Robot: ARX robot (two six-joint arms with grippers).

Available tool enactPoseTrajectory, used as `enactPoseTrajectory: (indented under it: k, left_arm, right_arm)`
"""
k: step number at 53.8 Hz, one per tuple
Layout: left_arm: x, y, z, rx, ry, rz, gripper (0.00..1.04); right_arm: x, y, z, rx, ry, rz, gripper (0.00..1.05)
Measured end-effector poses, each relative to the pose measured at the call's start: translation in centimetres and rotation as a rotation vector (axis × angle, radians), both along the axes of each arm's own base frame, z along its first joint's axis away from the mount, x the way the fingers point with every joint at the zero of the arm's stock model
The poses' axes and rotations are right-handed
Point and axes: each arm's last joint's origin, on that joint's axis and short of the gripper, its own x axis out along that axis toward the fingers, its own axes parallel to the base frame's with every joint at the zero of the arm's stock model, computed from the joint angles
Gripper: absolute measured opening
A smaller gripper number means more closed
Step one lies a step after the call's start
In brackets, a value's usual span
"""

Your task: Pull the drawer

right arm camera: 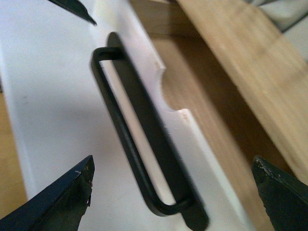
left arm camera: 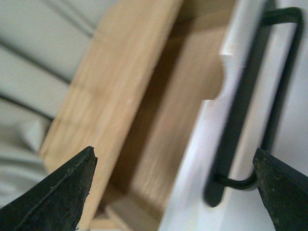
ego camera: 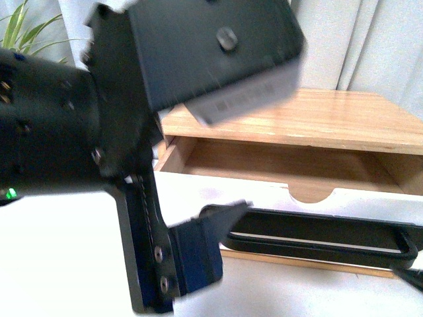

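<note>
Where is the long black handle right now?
In the front view, the black handle lies lower right, on the white drawer front just below its half-round notch.

Pale curtains [ego camera: 370, 46] hang behind the wooden cabinet [ego camera: 344, 115], with green plant leaves [ego camera: 20, 30] at far left.

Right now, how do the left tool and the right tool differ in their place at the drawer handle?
The left tool is by the left end of the handle, the right tool by its right end. The left tool's wrist view shows the handle close to one finger; the right tool's shows it about midway. Both tools are open and hold nothing.
</note>
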Motion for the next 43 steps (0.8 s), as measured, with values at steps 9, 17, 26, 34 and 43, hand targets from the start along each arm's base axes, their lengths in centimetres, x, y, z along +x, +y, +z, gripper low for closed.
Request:
enactPoseTrajectory:
  k: [9, 17, 26, 34, 43]
  left_arm:
    - [-0.6, 2.8, 0.6, -0.229, 0.04, 0.301, 0.98]
    - [-3.5, 5.7, 0.1, -0.468, 0.129, 0.46, 0.98]
    - [-6.2, 8.2, 1.2, -0.73, 0.156, 0.585, 0.98]
    - [-8.0, 10.5, 0.2, -0.861, 0.177, 0.728, 0.98]
    - [-9.9, 12.3, -2.4, -0.946, 0.226, 0.879, 0.98]
  right_arm:
    - [-1.2, -1.5, 0.6, 0.149, -0.066, -0.169, 0.96]
    - [-2.9, -3.2, 1.0, 0.354, -0.097, -0.387, 0.96]
    - [-5.0, -4.2, 0.4, 0.447, -0.135, -0.516, 0.96]
    - [-6.2, -4.4, -0.1, 0.5, -0.149, -0.587, 0.96]
    - [-7.4, -3.9, -1.1, 0.592, -0.104, -0.701, 0.96]
